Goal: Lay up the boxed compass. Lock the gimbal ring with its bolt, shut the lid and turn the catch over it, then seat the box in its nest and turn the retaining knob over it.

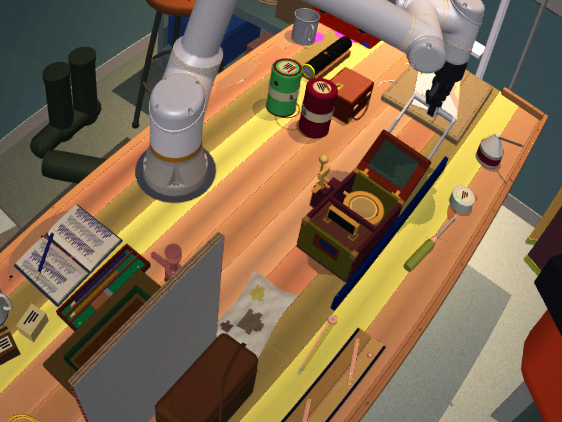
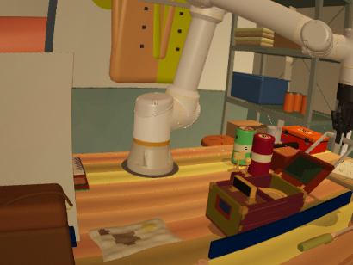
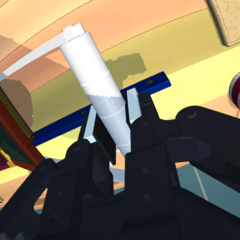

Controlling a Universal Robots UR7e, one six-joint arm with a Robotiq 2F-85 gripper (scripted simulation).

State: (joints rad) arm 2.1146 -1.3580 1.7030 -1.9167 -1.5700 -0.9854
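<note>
The compass box [image 1: 350, 220] sits at the middle right of the bench, by a long blue rail [image 1: 390, 230]. Its lid [image 1: 395, 160] stands open and tilted back. The brass compass in its gimbal ring [image 1: 365, 204] shows inside. A white wire handle [image 1: 425, 120] reaches back from the lid. I grip the handle's white crossbar [image 3: 102, 92] in my gripper [image 3: 110, 127], behind and above the lid. A knob on a brass post [image 1: 324, 172] stands at the box's left side.
A grey board [image 1: 150, 330] stands upright at the near left with a brown case [image 1: 210, 385] beside it. Green [image 1: 284, 87] and red [image 1: 318, 107] cans and a small brown chest [image 1: 352, 94] stand behind the box. A green-handled screwdriver [image 1: 425, 250] lies right of the rail.
</note>
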